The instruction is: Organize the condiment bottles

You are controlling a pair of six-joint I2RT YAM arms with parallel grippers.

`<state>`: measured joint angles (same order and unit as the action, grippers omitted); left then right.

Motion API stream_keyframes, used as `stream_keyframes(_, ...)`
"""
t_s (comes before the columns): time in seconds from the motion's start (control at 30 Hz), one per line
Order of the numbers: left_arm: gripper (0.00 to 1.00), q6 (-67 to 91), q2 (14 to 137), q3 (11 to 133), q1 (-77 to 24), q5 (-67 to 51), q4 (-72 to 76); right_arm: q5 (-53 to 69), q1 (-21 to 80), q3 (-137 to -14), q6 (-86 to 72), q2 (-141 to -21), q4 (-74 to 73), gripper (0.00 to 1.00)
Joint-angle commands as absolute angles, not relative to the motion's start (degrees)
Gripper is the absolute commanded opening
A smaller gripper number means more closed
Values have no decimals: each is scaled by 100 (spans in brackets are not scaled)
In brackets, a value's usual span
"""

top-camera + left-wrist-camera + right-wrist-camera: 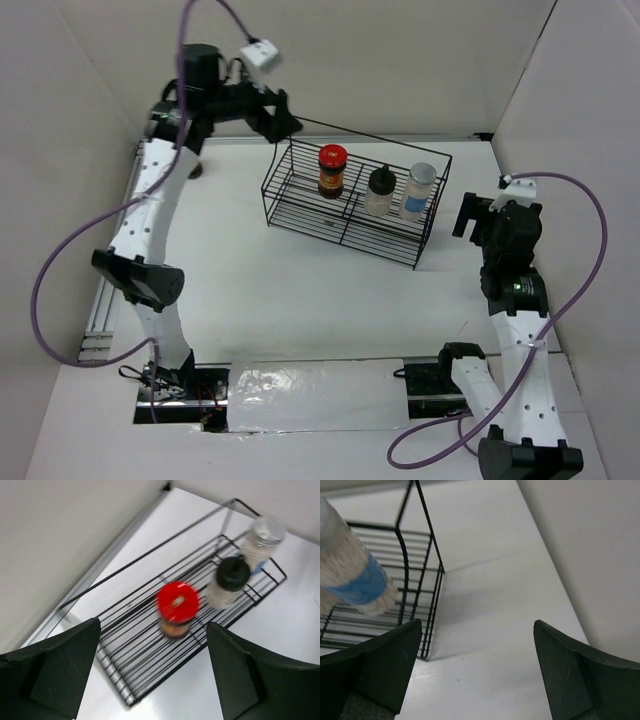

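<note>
A black wire rack (pixel 300 215) stands at the middle back of the table. In it stand a dark jar with a red lid (pixel 332 170), a clear bottle with a black cap (pixel 380 192) and a whitish bottle with a pale cap (pixel 420 190). The second red-lidded jar is not clearly in view. My left gripper (pixel 283 125) is open and empty above the rack's back left corner. Its wrist view shows the red-lidded jar (pixel 177 602), the black-capped bottle (pixel 231 575) and the pale-capped bottle (pixel 265 532). My right gripper (pixel 468 215) is open and empty, right of the rack, near the whitish bottle (pixel 350 575).
White walls close in the table at the back and both sides. A small dark thing (pixel 196 170) shows behind the left arm; I cannot tell what it is. An aluminium rail (pixel 100 310) runs along the left edge. A shiny sheet (pixel 310 395) lies between the arm bases.
</note>
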<state>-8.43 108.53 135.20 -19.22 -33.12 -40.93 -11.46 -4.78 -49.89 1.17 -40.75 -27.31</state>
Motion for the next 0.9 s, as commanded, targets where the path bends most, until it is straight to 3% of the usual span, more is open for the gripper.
stream_keyframes(0.0,99,-229,10345,13125,-820,-3841,-4263,-1082,-501,-5817,413,-4227,-2672,99)
stream_keyframes(0.23,99,-701,10116,11902,912,-2948,-3386,-485,-510,-7056,449,-4885,-2619,99)
stream_keyframes(0.43,99,-1256,10616,11189,1248,-2066,-2419,-185,-510,-7067,290,-5176,-2417,99)
stream_keyframes(0.87,99,-1257,12558,11856,1503,-1310,-1741,-272,-501,-7136,70,-5554,-2364,98)
